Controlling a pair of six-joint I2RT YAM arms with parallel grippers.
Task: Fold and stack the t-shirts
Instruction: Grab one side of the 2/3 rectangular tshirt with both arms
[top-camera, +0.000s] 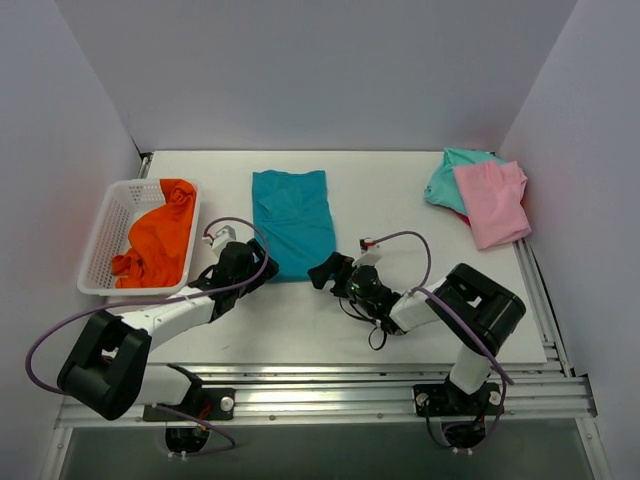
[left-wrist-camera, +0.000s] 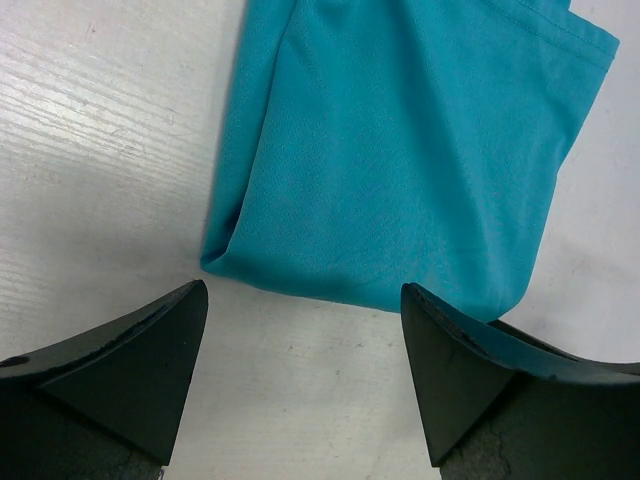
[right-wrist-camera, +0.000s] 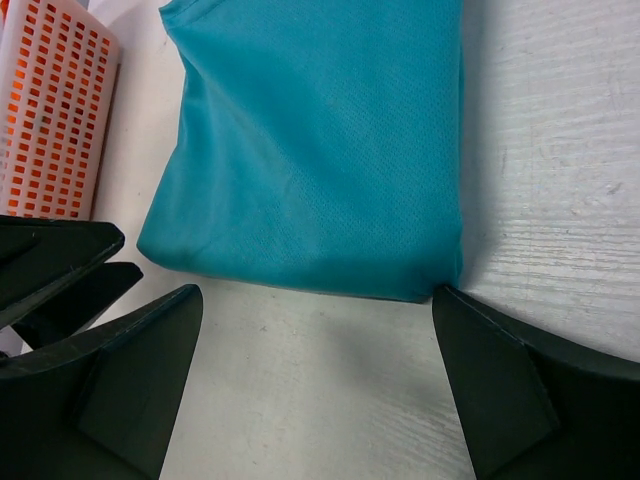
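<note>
On table (top-camera: 400, 205), folded teal t-shirt (top-camera: 292, 222), left gripper (left-wrist-camera: 303, 300) and right gripper (right-wrist-camera: 318, 298) released, at its near edge

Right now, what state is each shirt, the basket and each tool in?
Teal shirt: folded lengthwise, flat on table.
Orange shirt: crumpled in basket.
Pink shirt: folded, lying on mint shirt.
Mint shirt: partly covered by pink.
Basket: upright, holds orange shirt.
Left tool: open, empty, at teal shirt's near edge.
Right tool: open, empty, same edge.
</note>
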